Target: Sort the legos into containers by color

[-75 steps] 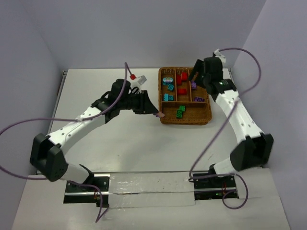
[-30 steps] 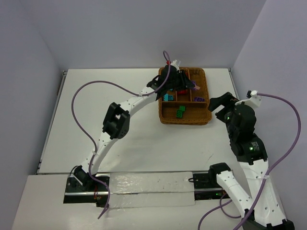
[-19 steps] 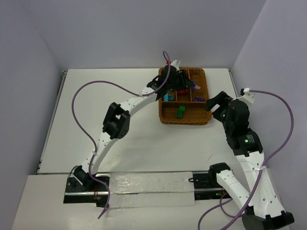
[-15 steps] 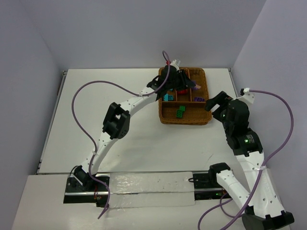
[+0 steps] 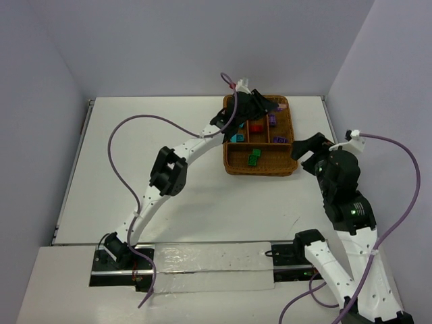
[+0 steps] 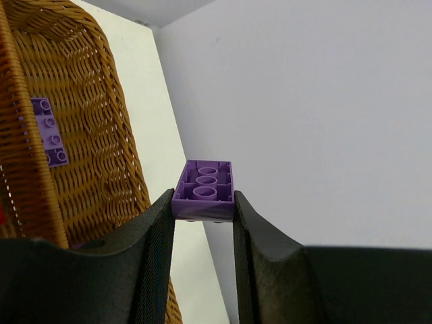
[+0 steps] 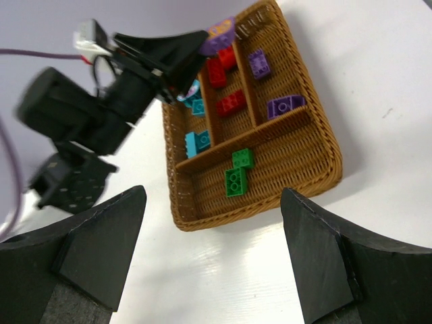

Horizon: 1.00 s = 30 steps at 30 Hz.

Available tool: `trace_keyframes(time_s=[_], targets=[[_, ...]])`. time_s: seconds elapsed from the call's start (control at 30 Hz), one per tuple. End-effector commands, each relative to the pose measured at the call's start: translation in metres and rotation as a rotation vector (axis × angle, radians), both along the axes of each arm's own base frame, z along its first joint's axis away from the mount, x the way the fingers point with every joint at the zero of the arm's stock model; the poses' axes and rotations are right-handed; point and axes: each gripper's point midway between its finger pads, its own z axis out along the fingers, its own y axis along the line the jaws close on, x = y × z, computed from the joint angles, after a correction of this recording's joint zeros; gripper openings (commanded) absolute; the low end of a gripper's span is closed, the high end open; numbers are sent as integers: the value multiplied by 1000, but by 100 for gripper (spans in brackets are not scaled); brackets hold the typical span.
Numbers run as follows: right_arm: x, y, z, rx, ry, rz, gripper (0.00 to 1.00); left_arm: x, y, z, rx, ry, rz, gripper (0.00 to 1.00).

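My left gripper [image 6: 202, 202] is shut on a purple lego [image 6: 204, 189], held by its long sides with the hollow underside toward the camera. In the top view that gripper [image 5: 271, 106] hangs over the far right end of the wicker tray [image 5: 260, 169]. The slots hold teal legos [image 5: 236, 137], red legos [image 5: 256, 127] and purple legos [image 5: 280, 140]; green legos [image 7: 236, 173] lie in the wide near slot. My right gripper [image 7: 212, 199] is open and holds nothing, up off the table to the tray's right [image 5: 309, 146].
The tray's woven wall [image 6: 94, 142] fills the left of the left wrist view, with a purple brick [image 6: 47, 128] inside. The side wall [image 5: 378, 81] rises close behind the right arm. Purple cables loop above both arms.
The left gripper, still gripping the purple lego, has shifted slightly right and farther over the tray. The right arm has drawn back a little to the right.
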Motion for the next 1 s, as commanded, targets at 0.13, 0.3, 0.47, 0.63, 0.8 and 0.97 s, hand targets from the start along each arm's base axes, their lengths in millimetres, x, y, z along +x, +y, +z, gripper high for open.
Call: trace_keyframes(time_s=[0.13, 0.3, 0.47, 0.63, 0.8, 0.97], targets=[[-7, 3, 16, 22, -47, 23, 88, 2, -23, 7, -162, -32, 66, 0], [-8, 4, 16, 18, -51, 31, 88, 4, -25, -10, -160, -13, 71, 22], [-3, 7, 12, 15, -39, 42, 88, 4, -25, -11, -154, -21, 65, 68], [-2, 9, 9, 17, -33, 49, 88, -1, -27, -7, -154, -27, 37, 90], [-2, 9, 6, 2, -9, 57, 88, -20, -23, 37, -134, -99, -32, 99], [-3, 2, 6, -41, 16, 37, 89, -54, 6, 109, -30, -250, -57, 99]])
